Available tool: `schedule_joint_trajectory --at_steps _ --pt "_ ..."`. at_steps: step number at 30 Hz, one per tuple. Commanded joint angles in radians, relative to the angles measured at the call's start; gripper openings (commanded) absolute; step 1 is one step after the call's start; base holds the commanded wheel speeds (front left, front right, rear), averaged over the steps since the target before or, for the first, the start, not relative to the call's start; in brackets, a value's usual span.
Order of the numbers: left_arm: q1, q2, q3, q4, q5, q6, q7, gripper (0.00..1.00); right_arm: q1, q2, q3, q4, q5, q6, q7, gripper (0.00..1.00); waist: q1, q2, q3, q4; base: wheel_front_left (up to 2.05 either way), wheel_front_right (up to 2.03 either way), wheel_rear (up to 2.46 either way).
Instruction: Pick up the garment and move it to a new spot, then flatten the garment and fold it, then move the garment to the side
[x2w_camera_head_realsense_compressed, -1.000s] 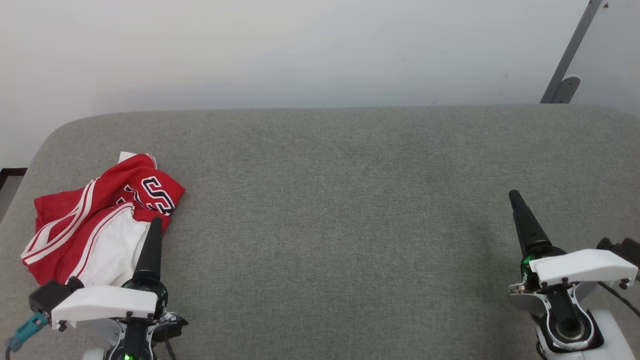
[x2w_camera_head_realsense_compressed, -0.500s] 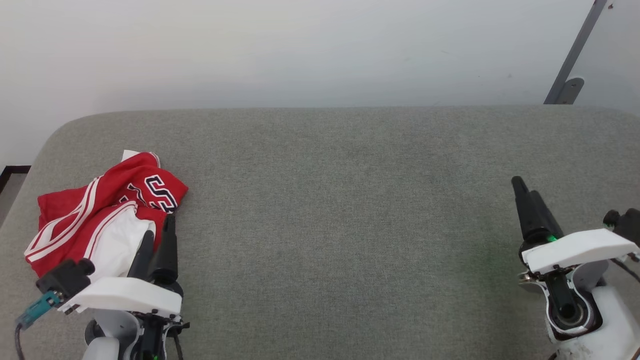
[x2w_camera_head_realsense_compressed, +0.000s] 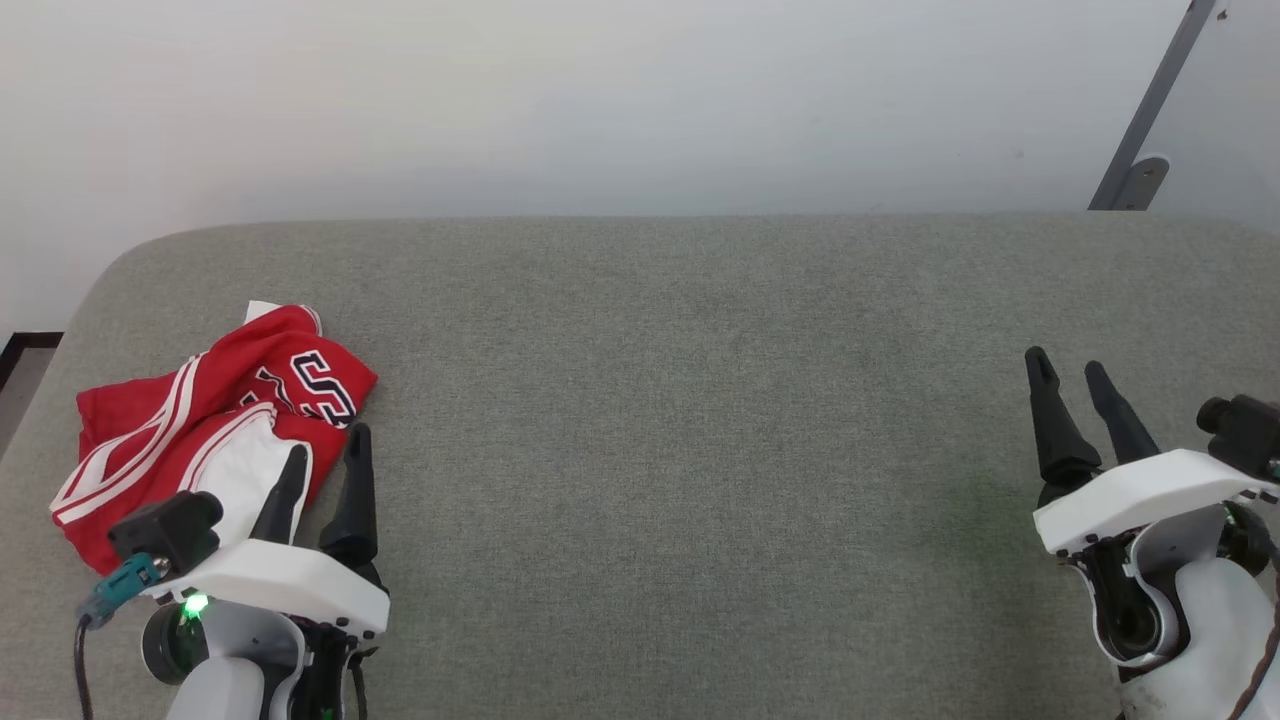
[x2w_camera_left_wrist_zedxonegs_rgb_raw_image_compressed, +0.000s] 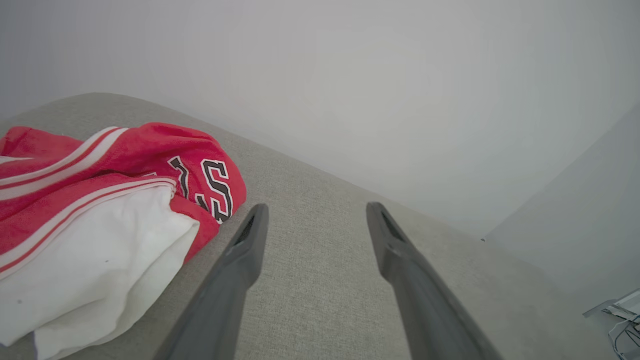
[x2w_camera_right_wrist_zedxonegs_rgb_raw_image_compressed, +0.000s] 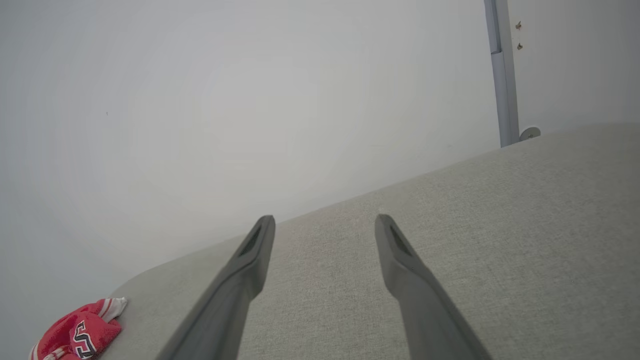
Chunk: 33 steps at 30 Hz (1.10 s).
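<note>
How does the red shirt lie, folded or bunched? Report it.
Bunched. The garment lies in a crumpled heap on the grey cushion, white sleeve over red cloth, lettering partly hidden by folds.

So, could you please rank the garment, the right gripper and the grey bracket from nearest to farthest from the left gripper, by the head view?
1. garment, just left of the left gripper.
2. right gripper, far over on the right.
3. grey bracket, beyond it at the back right.

bright, even, soft light; faint shadows; wrist views seem slightly hazy, bowed at edges.
</note>
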Motion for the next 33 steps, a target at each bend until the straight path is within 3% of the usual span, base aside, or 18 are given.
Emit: schedule_joint_trajectory --at_steps 1,16,33 --pt "-0.03 0.013 -0.01 -0.006 0.036 0.008 -0.013 1.0 -0.032 -0.006 -0.004 -0.002 -0.053 0.002 -0.014 1.0 0.0 0.0 0.0 0.0 0.0 0.0 0.0" --pt "-0.037 0.033 -0.034 0.03 0.161 0.023 -0.052 1.0 -0.047 -0.003 -0.035 0.021 -0.277 0.002 -0.052 1.0 0.0 0.0 -0.001 0.002 0.0 0.0 0.0" --pt "-0.051 0.025 -0.007 0.076 0.269 -0.015 -0.093 1.0 -0.065 -0.007 -0.039 0.056 -0.423 0.002 -0.094 1.0 0.0 0.0 -0.01 0.0 0.0 0.0 0.0"
